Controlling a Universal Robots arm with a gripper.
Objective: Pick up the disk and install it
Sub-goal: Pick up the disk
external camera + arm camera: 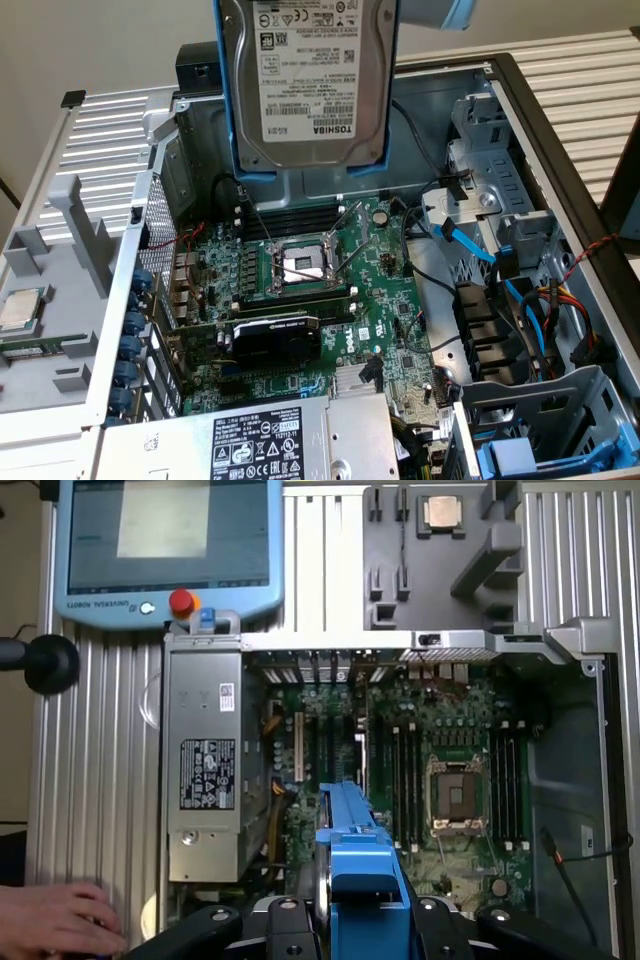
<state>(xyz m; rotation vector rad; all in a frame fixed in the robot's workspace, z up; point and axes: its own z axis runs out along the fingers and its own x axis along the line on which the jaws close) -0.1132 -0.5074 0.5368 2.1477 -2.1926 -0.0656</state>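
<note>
The gripper point(362, 925) grips the disk point(305, 75) by its blue carrier and holds it upright in the air over the open computer case point(560, 150), above the motherboard point(300, 300). Beside the case, a grey tray point(60, 250) holds a processor chip point(20, 308).

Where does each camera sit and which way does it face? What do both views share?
Exterior view: off the arm, looking down at an angle into the open computer case; the disk hangs above it, label facing the camera.
Wrist view: on the wrist, looking straight down into the case; the gripper clamps the disk edge-on; a person's hand shows.
Shared: the disk, CPU socket, power supply.
</note>
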